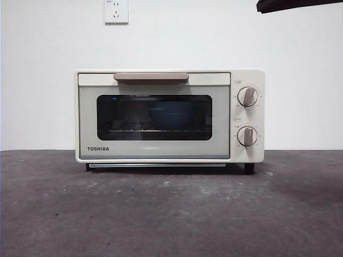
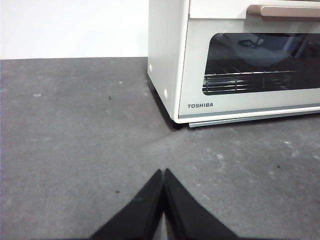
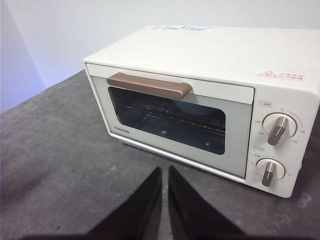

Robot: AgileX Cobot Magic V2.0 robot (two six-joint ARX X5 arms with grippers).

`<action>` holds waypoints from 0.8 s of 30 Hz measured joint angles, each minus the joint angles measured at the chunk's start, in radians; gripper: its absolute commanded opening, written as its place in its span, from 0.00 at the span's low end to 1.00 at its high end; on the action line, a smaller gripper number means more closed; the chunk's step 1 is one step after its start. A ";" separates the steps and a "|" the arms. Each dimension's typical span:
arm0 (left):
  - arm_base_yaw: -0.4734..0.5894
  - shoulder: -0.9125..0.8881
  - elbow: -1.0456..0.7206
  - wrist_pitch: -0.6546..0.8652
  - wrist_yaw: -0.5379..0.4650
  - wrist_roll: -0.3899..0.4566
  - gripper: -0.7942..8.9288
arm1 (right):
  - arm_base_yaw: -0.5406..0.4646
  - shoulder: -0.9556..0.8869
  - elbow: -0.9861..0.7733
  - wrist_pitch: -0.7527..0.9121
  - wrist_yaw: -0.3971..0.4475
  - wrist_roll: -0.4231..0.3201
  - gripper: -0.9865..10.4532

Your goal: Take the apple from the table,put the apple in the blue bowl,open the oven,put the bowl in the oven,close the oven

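Oven [image 1: 169,115] door is shut, bowl [image 1: 172,115] dimly visible on the rack inside. My left fingers [image 2: 163,172] and right fingers [image 3: 164,170] are closed, empty, above the desk [image 1: 171,214]. Keep clear; nothing remains.

Plain white wall [image 1: 300,80], white wall socket [image 1: 116,10] high up, even light
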State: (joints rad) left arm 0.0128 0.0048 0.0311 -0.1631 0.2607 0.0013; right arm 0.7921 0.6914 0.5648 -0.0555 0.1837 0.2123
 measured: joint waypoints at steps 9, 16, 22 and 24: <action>0.000 0.000 0.000 -0.002 0.000 -0.031 0.09 | 0.000 0.000 0.000 0.000 0.000 0.000 0.09; 0.000 0.000 0.000 -0.002 0.000 -0.038 0.09 | 0.000 0.000 0.000 0.000 0.000 0.000 0.09; 0.000 0.000 0.000 -0.002 0.000 -0.039 0.09 | 0.000 0.000 0.000 0.000 0.000 0.000 0.09; 0.000 0.000 0.000 -0.002 0.000 -0.041 0.09 | 0.000 0.000 0.000 0.000 0.000 0.000 0.09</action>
State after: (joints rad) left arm 0.0132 0.0051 0.0311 -0.1654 0.2604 -0.0395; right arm 0.7921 0.6914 0.5648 -0.0551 0.1837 0.2123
